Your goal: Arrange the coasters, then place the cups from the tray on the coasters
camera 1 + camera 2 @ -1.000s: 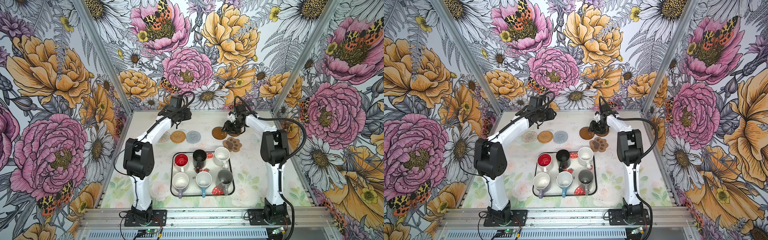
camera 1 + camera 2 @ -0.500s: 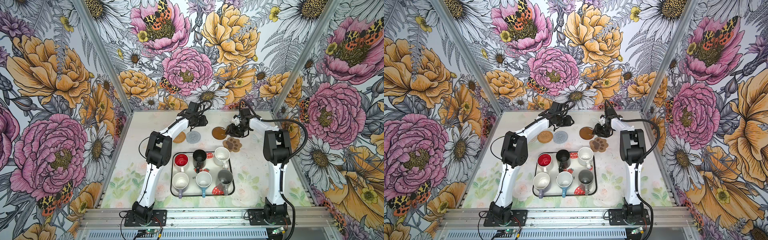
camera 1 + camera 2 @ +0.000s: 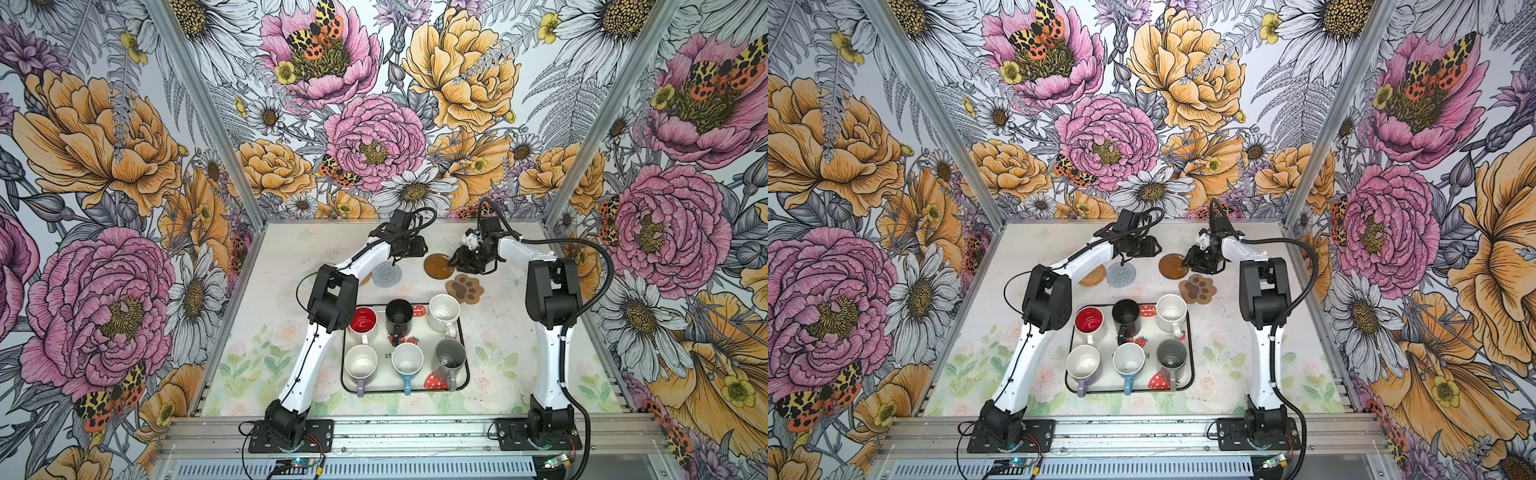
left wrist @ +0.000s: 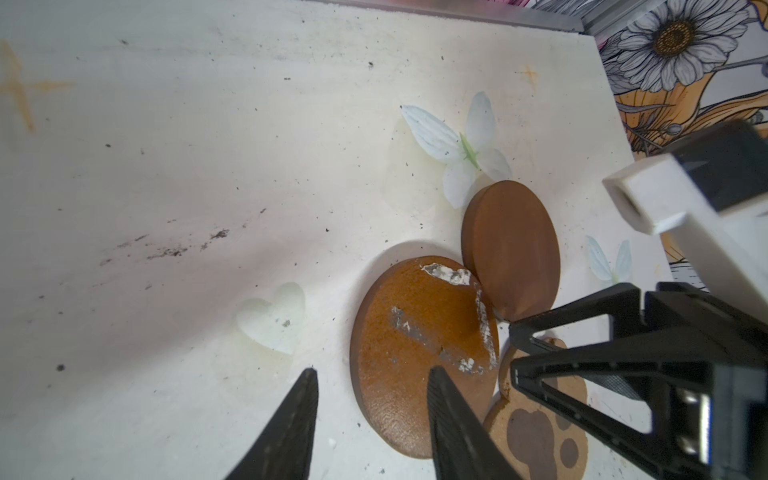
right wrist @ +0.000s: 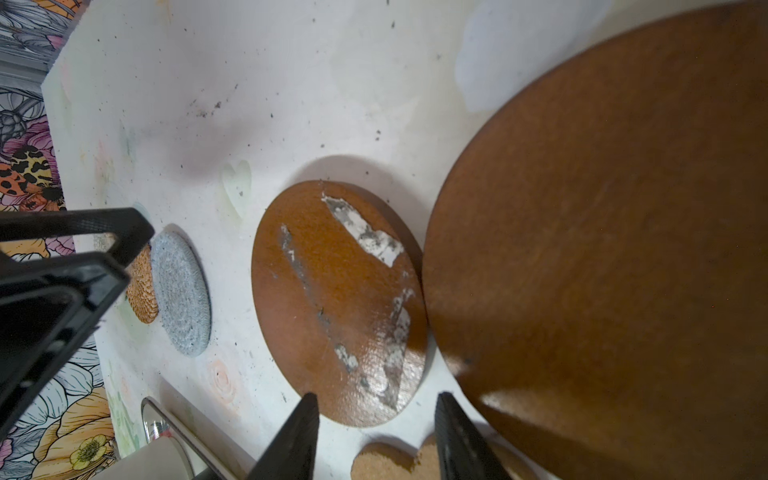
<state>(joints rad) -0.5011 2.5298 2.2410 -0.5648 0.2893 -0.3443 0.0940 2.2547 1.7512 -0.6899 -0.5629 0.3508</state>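
Observation:
Six cups (image 3: 399,320) stand in the strawberry tray (image 3: 384,384) near the front. Behind it lie a grey spiral coaster (image 3: 386,274), a woven tan coaster (image 3: 1093,275), a scuffed brown disc (image 3: 438,266) and a paw coaster (image 3: 464,288). My left gripper (image 4: 372,376) (image 3: 394,259) hangs open and empty at the scuffed disc's (image 4: 419,353) rim. My right gripper (image 5: 376,399) (image 3: 455,264) is open too, with only table and the paw coaster's edge between its fingers. A second brown disc (image 4: 511,249) stands tilted outside its jaws, against the scuffed disc.
Floral walls close the table at the back and on both sides. My left arm's elbow (image 3: 332,301) sits just left of the tray and covers the table behind it. My right arm's elbow (image 3: 550,291) stands right of the paw coaster.
My left arm has swung from the rear left toward the middle, and its gripper has opened wider. The right gripper has barely shifted beside the brown discs.

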